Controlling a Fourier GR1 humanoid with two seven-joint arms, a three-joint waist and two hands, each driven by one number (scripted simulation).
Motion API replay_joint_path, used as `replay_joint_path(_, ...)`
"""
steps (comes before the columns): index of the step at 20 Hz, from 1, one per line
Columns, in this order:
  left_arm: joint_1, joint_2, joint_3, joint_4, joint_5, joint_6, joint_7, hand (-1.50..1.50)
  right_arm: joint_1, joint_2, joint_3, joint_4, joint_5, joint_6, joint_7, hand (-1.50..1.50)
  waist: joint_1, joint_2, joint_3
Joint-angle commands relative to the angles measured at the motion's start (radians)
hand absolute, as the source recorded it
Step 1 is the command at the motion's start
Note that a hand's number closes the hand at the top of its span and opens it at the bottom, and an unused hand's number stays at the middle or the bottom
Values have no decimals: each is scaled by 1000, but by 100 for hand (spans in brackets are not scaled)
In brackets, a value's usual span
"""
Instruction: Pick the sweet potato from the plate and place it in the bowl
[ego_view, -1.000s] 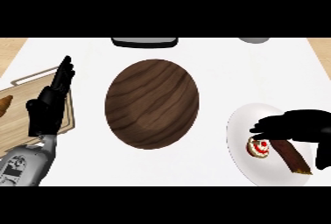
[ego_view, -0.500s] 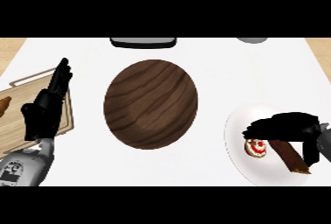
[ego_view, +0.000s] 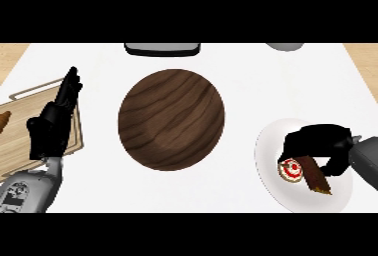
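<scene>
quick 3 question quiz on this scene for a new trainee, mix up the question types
1. True or false: the sweet potato already lies in the wooden bowl.
2. Which hand is curled over the sweet potato on the white plate? A) left hand B) right hand C) neither
3. Fill in: in the head view, the bowl stands to the ____ of the plate.

Key: 1 false; 2 B; 3 left.
</scene>
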Motion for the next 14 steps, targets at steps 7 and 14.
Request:
replay_joint_path(7, -15, -3, 19, -14, -4, -30, 23, 0, 34, 19, 12, 71, 4, -3, -189, 150, -3, 10, 10)
replay_joint_path(14, 41, -14, 21, -13, -24, 0, 24, 0, 131, 297, 15, -204, -108, 13, 269, 150, -46, -18, 2)
